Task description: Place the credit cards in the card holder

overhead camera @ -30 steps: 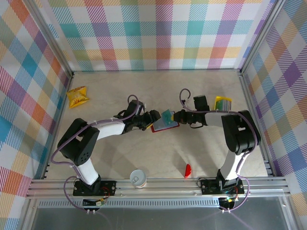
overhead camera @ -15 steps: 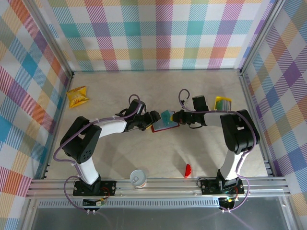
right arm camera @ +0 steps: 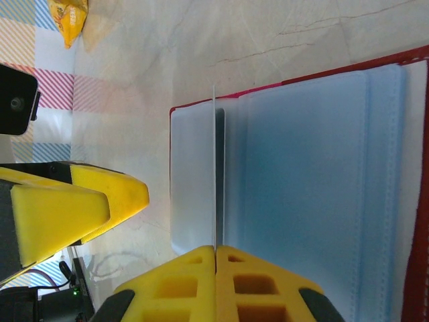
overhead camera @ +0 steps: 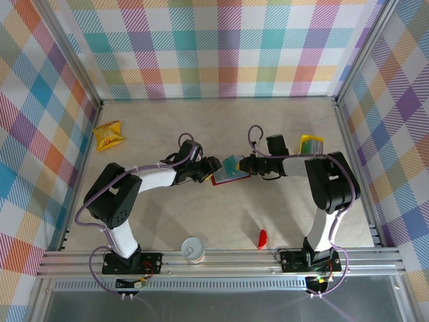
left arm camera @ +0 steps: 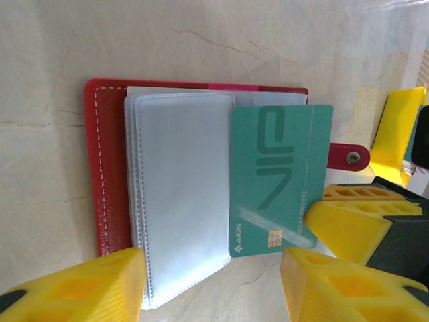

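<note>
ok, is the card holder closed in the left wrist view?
No, the card holder lies open with its clear sleeves facing up, and the teal card lies over one page.

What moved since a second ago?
The right end effector, pinching the teal card, slid it a tiny bit left over the open holder. Nothing was grabbed or let go. The left end effector, the holder, the snack packet, the cup and the red piece stayed about where they were.
</note>
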Available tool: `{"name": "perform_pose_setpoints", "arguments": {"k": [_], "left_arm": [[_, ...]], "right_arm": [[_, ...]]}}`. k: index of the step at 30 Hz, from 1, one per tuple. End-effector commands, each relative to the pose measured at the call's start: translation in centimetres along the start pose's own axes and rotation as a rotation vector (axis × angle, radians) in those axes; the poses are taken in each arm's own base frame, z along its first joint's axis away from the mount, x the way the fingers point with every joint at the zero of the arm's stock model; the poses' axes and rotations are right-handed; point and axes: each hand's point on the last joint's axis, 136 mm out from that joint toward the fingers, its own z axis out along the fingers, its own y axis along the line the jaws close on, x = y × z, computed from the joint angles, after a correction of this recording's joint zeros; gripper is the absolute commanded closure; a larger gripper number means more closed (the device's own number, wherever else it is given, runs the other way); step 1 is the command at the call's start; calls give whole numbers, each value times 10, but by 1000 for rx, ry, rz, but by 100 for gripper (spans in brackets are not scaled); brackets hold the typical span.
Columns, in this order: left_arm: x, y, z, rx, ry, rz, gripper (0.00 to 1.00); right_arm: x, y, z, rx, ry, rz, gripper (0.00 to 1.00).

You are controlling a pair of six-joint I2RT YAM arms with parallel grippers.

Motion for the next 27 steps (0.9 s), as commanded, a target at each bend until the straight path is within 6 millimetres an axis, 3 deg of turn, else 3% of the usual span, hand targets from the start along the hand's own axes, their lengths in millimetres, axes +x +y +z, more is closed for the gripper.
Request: {"name": "perform_pose_setpoints", "arguments": {"k": [1,12,27], "left_arm": [[1,13,3,-22,8,-19,45],[5,23,8,-33,21,-22,45],[8,30,14,-33,30,-24,45]], "right_arm": [[-9,7,3,-14,-15,-19,100],[-13,9,-2,7,-41,-10,100],[-6,5,7,-13,-13,39,100]]}}
